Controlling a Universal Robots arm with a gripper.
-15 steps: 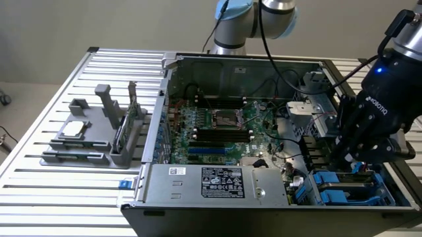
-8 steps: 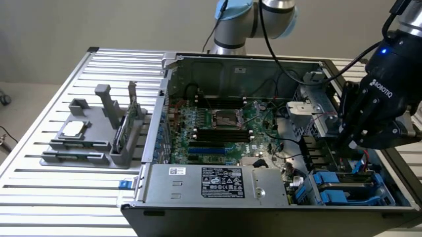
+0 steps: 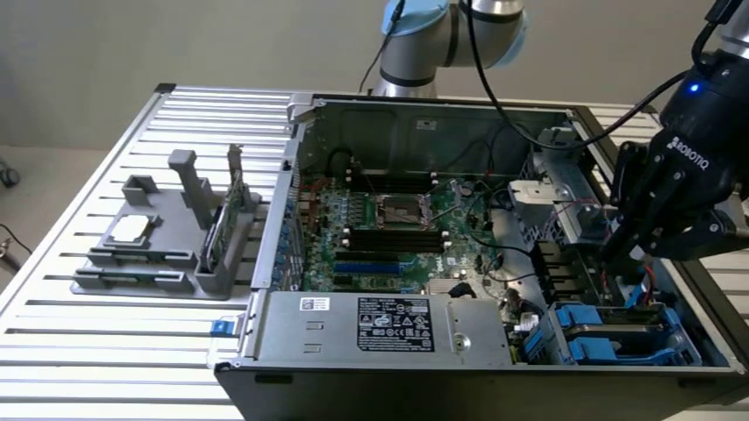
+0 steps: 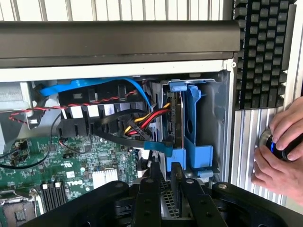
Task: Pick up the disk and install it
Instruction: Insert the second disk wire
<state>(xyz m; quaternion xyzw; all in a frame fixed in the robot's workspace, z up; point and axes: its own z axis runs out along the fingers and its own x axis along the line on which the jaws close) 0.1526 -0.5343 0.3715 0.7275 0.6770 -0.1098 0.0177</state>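
Note:
The disk [image 4: 176, 118] stands on edge in its blue carrier [image 4: 194, 124], in the drive bay at the corner of the open computer case. In the exterior view the blue-framed disk [image 3: 611, 331] sits low at the case's right front corner. My gripper [image 3: 623, 250] hangs just above and behind it. In the wrist view my gripper [image 4: 165, 191] has its black fingers [image 4: 148, 196] part open, not yet on the disk. Red, yellow and black cables [image 4: 147, 120] run right beside the disk.
The motherboard [image 3: 392, 224] fills the case floor, and the power supply [image 3: 381, 326] lies along its front. A grey fixture [image 3: 164, 237] on the slatted table holds a small silver chip [image 3: 129, 230] and a memory stick [image 3: 217, 230]. A person's hand [image 4: 279, 151] grips a round knob outside the case.

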